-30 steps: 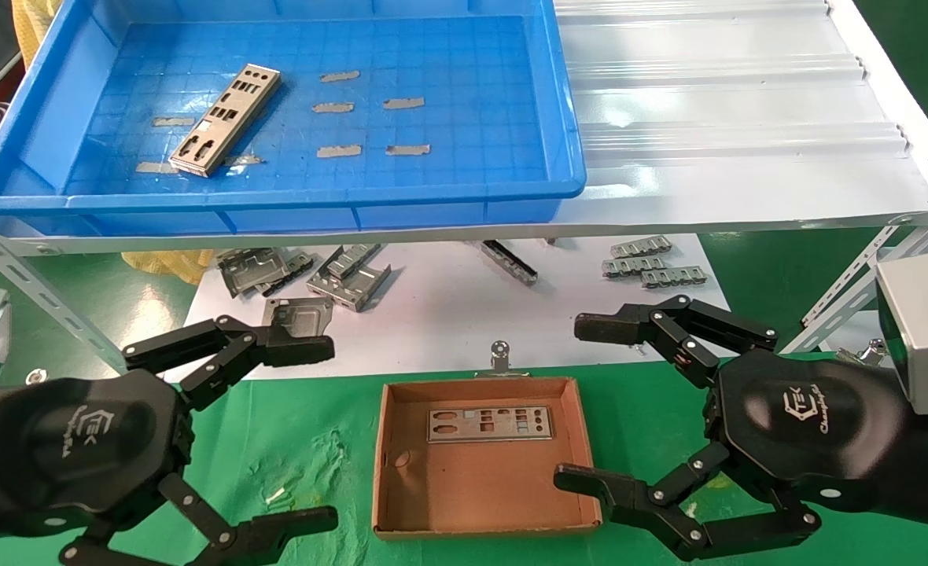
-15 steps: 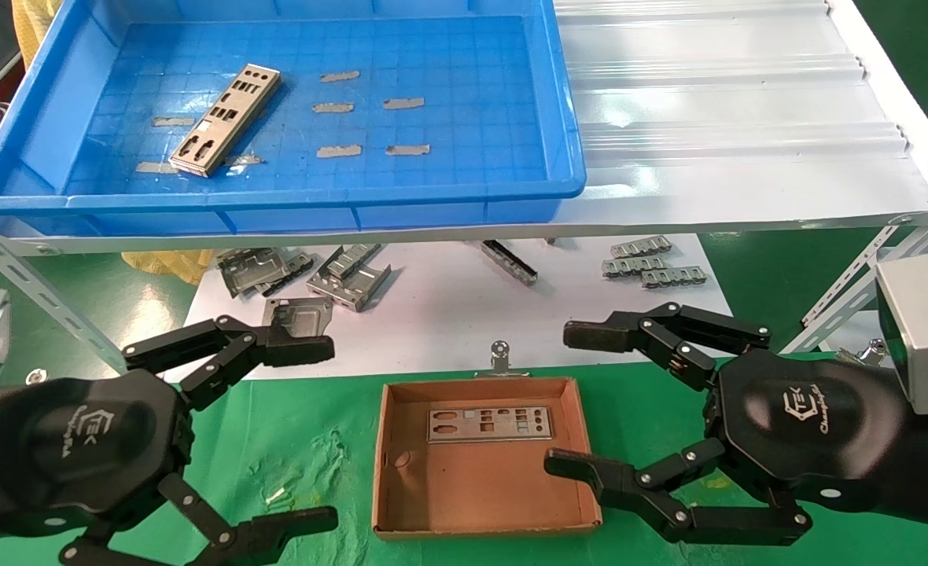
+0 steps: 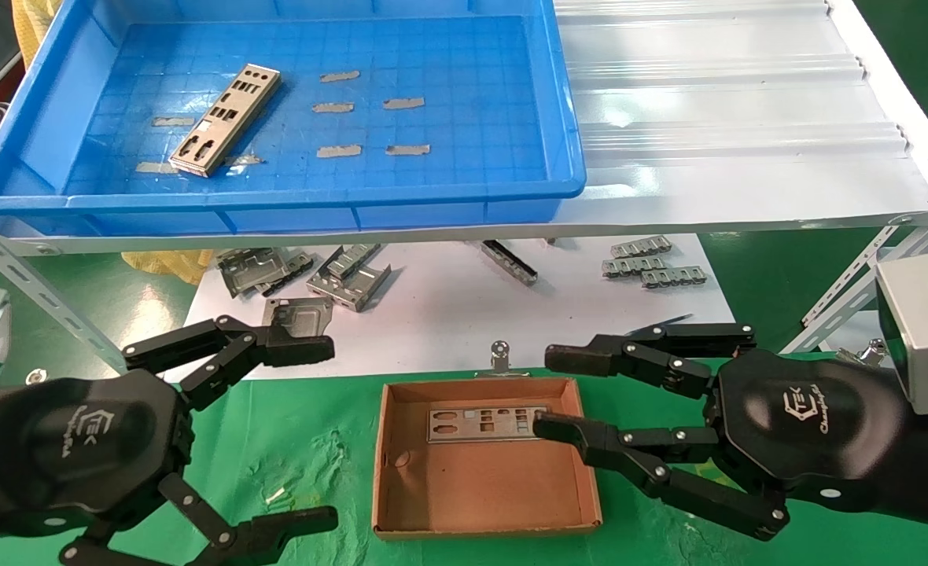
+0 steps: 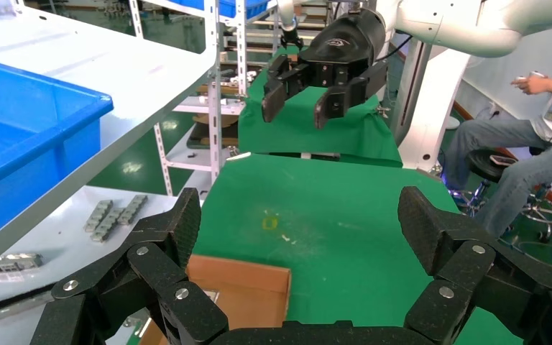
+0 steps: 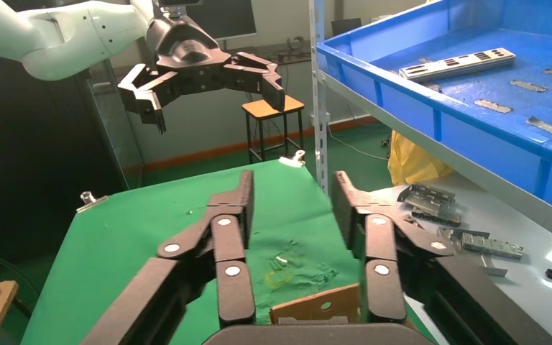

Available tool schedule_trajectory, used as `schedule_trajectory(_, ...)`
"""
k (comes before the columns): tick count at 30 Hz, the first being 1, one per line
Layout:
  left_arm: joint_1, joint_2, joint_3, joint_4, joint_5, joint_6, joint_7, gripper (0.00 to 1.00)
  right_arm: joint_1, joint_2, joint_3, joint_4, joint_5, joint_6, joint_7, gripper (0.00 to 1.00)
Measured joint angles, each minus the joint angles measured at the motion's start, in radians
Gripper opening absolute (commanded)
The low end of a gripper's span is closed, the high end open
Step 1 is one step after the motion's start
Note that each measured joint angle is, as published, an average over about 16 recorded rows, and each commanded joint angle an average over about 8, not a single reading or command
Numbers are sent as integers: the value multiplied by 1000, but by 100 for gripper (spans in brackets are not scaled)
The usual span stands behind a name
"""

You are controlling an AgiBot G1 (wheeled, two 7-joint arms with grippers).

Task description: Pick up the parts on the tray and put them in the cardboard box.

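Nearest the robot, the left gripper (image 3: 271, 428) hangs low over the green cloth to the left of the cardboard box (image 3: 401, 503), its jaws spread wide and holding nothing. The right gripper (image 3: 546, 391) sits at the box's right side, jaws narrowed but not closed, with a clear gap between the two fingertips; the lower fingertip reaches over the right wall and lies at the right end of the part in the box (image 3: 484, 423), though whether it touches the plate cannot be told. That plate lies flat against the far wall of the box. Beyond the box, bent grey brackets (image 3: 307, 275) are scattered on a white sheet under the shelf. Farthest off, up on the shelf, the tray (image 3: 275, 212) holds the remaining part (image 3: 226, 119), lying at an angle in its left half among small tape strips (image 3: 370, 126). The step in hand looks like gripping the plate in the box with the right gripper; to do it well, the fingers should close firmly on it before lifting straight up, so the thin plate is not dragged or the light box nudged.
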Motion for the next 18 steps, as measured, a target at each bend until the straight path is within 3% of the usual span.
schedule_trajectory(11,-14,2,0,3,7,-9,-5,100,0,0,0,0,0,0,0,0)
schedule_trajectory(18,-120,37,15,48,64,-59,-33,100,0,0,0,0,0,0,0,0)
